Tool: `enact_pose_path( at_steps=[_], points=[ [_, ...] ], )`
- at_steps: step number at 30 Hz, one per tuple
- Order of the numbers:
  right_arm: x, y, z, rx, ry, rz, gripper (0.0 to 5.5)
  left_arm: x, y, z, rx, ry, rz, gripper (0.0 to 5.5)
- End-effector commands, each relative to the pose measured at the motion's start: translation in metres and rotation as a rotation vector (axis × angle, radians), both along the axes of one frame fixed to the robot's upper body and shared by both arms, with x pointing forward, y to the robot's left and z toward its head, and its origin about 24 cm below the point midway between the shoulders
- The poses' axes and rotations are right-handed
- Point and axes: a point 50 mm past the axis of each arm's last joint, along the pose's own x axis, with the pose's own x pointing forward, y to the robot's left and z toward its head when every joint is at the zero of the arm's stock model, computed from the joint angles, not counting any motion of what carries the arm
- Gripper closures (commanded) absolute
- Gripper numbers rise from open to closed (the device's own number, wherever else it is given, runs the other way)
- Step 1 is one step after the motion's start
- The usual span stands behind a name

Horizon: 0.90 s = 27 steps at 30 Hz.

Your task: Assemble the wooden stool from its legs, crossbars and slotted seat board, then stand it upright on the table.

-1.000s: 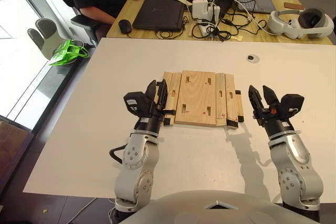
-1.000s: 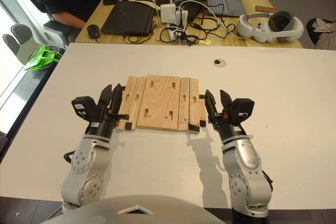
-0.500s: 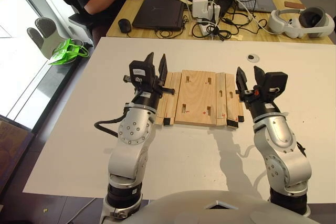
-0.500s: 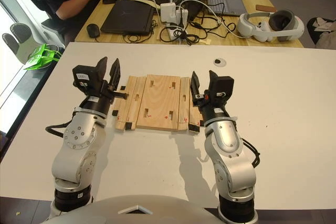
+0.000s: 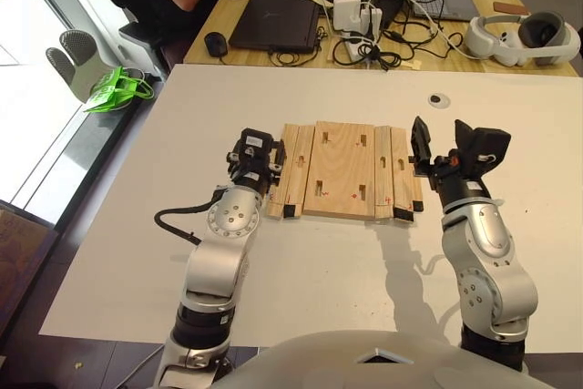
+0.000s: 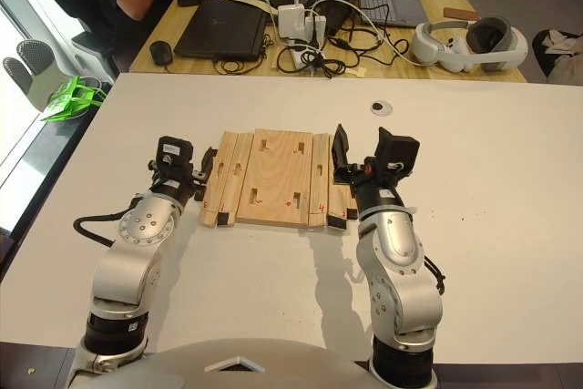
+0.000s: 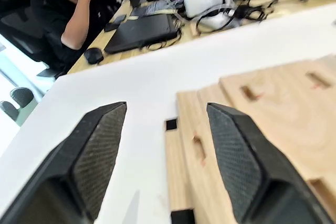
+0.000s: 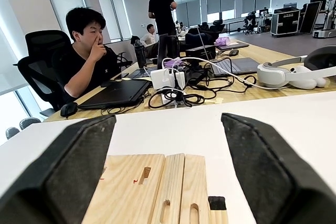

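1. the slotted seat board is seen lying flat at the middle of the white counter, nothing yet assembled.
2. the left slats are laid side by side against one long edge of it, and the right slats against the other, all flat.
3. the left hand is held low at the outer left slat, fingers half open, nothing gripped.
4. the right hand is poised just beside the right slats, fingers parted, nothing held.

Wooden boards flat on white table
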Motion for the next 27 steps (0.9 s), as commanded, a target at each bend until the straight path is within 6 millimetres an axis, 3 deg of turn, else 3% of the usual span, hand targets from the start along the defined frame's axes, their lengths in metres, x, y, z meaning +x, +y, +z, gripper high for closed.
enact_pose_path(
  at_steps=[1, 7, 13, 27],
  points=[
    [-0.002, -0.002, 0.003, 0.065, -0.013, -0.005, 1.77, 0.013, 0.003, -0.014, 0.116, 0.129, -0.056, 2.68],
    [-0.002, 0.000, 0.004, 0.104, -0.013, 0.023, 1.77, 0.024, 0.006, -0.033, 0.168, 0.253, -0.087, 2.68],
    [-0.001, -0.001, 0.003, 0.120, -0.002, 0.021, 1.77, 0.033, 0.022, -0.042, 0.245, 0.284, -0.071, 2.68],
    [0.000, -0.003, 0.000, 0.132, 0.019, 0.015, 1.77, 0.036, 0.022, -0.036, 0.220, 0.281, -0.103, 2.68]
  ],
)
